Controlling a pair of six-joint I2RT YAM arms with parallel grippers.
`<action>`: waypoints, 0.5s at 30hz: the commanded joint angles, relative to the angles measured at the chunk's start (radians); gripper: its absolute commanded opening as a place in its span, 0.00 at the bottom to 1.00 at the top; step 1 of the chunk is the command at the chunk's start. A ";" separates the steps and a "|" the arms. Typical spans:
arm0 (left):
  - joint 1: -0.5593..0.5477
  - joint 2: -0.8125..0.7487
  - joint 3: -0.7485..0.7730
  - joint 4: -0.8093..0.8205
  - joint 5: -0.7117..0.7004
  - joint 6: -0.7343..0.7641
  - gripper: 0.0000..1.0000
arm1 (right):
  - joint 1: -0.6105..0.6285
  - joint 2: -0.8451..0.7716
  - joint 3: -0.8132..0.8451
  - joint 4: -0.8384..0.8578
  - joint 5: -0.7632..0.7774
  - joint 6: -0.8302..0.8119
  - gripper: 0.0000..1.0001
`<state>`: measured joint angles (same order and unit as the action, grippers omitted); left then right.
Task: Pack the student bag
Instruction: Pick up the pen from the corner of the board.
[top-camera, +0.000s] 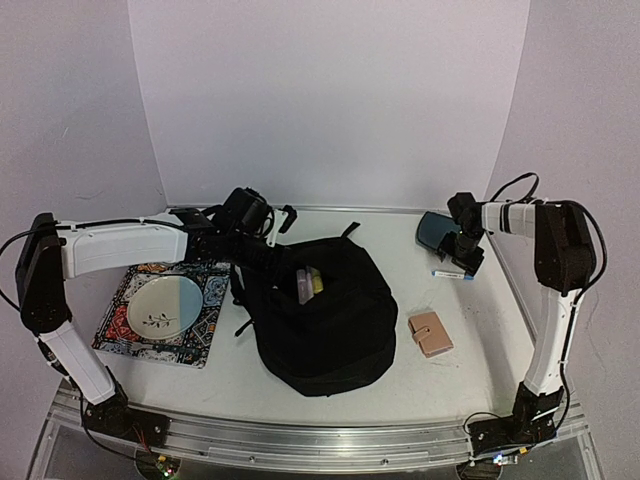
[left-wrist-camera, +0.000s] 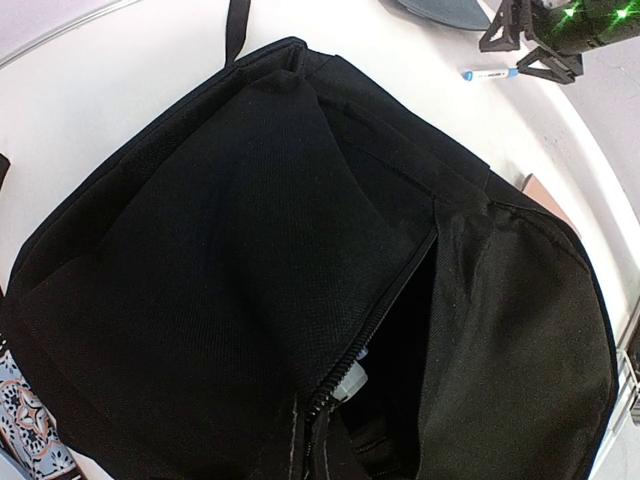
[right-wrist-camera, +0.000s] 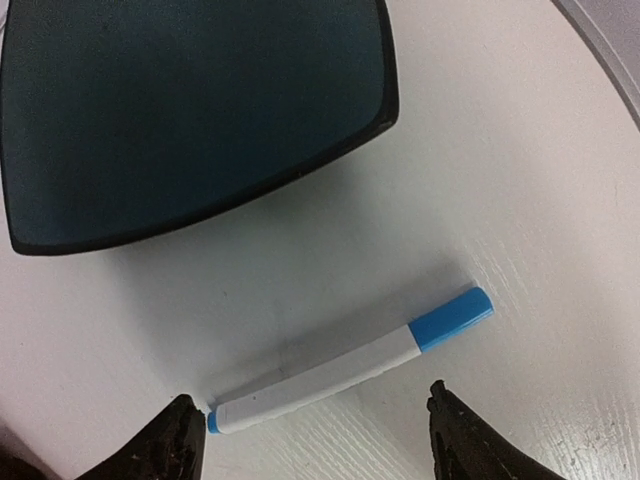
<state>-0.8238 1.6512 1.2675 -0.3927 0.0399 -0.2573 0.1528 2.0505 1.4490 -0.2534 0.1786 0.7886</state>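
Right pincer hangs wide open low over the desk, the white, blue-capped marker lying between its two tips along the bottom of the wrist view, and the dark blue-grey tray filling the upper left. The student bag sits dead centre in the overhead frame, main zip gaping, pink and yellow items showing inside. Left pincer is clamped fully closed at the bag's upper-left edge, though whether it pinches fabric can't be made out.

Overhead overview; wrist close-ups: bag, marker
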 joint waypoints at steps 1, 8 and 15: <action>-0.001 -0.064 0.006 0.039 -0.010 0.016 0.00 | -0.001 0.086 0.042 -0.100 0.047 0.029 0.77; -0.001 -0.070 0.006 0.039 -0.009 0.018 0.00 | -0.001 0.084 0.021 -0.137 0.057 0.024 0.73; -0.002 -0.075 0.006 0.039 -0.010 0.019 0.00 | -0.011 0.030 -0.044 -0.145 0.028 -0.034 0.55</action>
<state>-0.8238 1.6497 1.2673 -0.3927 0.0399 -0.2573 0.1520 2.1191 1.4525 -0.2926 0.2266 0.7900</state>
